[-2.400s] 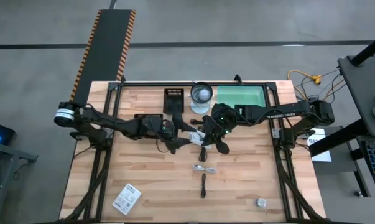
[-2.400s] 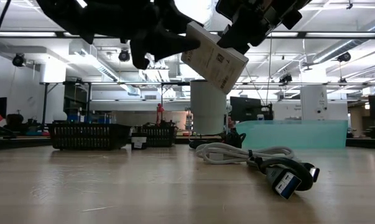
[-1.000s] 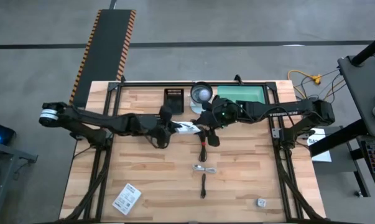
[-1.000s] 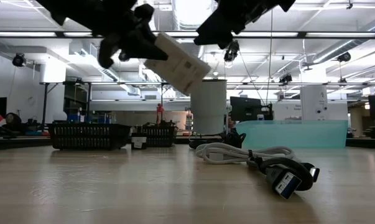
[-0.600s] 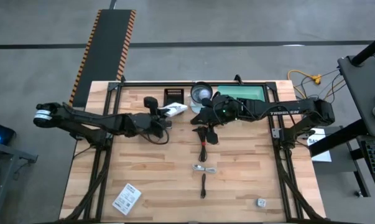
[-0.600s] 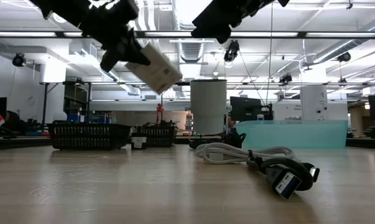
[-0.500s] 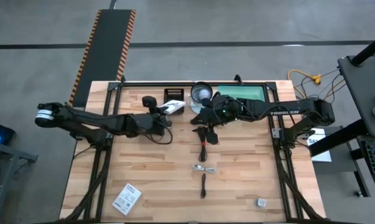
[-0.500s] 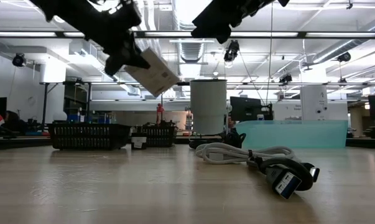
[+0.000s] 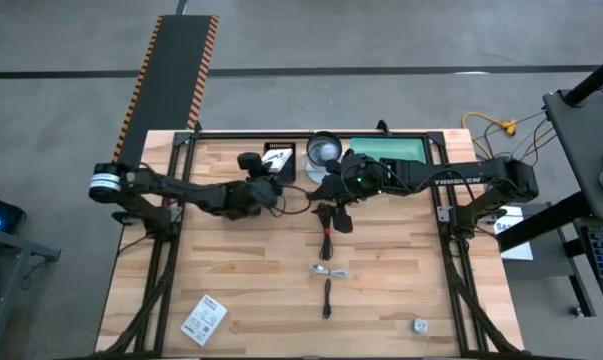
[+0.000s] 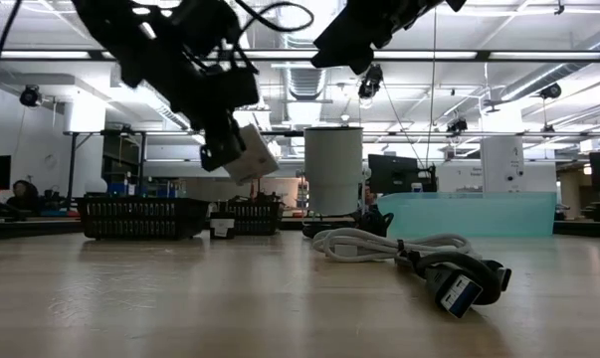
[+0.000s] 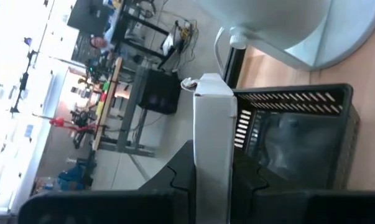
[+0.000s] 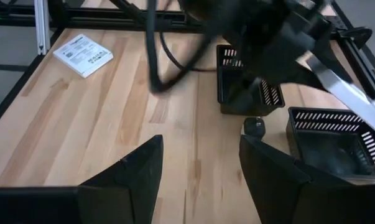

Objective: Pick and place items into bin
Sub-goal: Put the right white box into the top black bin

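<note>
At the bottom of the high view, nearest the table's front edge, a flat white packet [image 9: 204, 320] lies at lower left and a tiny grey bit [image 9: 419, 325] at lower right, well apart. Further up the middle lie a short black cable bundle, then a small silver cable bundle [image 9: 328, 271], then a black coiled cable [image 9: 327, 240]; in the low view a grey cable [image 10: 409, 254] behind a black one with a blue-tipped plug sprawls at centre right on the wooden table [image 9: 231, 270]. Above these, near the frame's centre, the left gripper [image 9: 268, 176] has its fingers clamped on a white box [image 9: 274, 168], which in the left wrist view [image 11: 213, 149] stands edge-on between the two dark fingers, over a black slotted bin [image 11: 299, 143]. In the low view that box [image 10: 248, 154] hangs tilted in the air at upper left. Just right of centre the right gripper [image 9: 333, 212] hovers above the table with its fingers spread apart and nothing between them, plain in the right wrist view [image 12: 199, 168]. Along the top edge sit the black bin [image 9: 278, 157], a white cylinder [image 9: 323, 152] and a green tray [image 9: 389, 152]
</note>
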Robot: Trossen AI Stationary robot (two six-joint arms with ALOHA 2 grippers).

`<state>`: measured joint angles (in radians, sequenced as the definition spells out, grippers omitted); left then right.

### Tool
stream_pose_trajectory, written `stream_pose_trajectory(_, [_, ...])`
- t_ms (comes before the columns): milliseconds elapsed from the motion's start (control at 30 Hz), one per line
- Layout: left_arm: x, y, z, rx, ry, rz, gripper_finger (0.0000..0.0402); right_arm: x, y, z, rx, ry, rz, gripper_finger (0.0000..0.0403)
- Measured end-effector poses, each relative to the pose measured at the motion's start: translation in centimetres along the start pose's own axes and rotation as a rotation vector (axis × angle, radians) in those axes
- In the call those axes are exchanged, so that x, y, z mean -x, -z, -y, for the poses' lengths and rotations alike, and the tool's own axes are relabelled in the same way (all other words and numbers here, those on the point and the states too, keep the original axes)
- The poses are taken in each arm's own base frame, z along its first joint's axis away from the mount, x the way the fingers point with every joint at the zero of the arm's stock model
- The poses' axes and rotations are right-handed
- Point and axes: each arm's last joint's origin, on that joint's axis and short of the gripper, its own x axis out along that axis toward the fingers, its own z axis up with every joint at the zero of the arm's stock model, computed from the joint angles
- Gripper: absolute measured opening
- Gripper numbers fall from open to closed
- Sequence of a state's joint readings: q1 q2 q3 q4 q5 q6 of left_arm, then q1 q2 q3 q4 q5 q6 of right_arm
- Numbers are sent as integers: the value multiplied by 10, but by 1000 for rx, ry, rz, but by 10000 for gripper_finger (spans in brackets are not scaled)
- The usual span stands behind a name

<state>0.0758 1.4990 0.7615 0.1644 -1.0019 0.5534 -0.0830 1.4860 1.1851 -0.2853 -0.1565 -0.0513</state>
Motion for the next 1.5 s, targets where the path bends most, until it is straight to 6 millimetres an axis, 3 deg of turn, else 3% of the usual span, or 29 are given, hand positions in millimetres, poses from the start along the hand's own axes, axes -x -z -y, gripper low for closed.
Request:
stream_pose_trajectory(233, [-17,-10,11,-44,12,-45,31,0,1,0,-1,-1,-8,199])
stream_pose_trajectory(500, [-28,-10,9,-52,68,-48,31,0,5,0,-5,-2,-46,199])
stream_pose_trajectory(1500, [-39,-1,5,-49,111,-80,38,-2,13,0,-11,-4,-93,198])
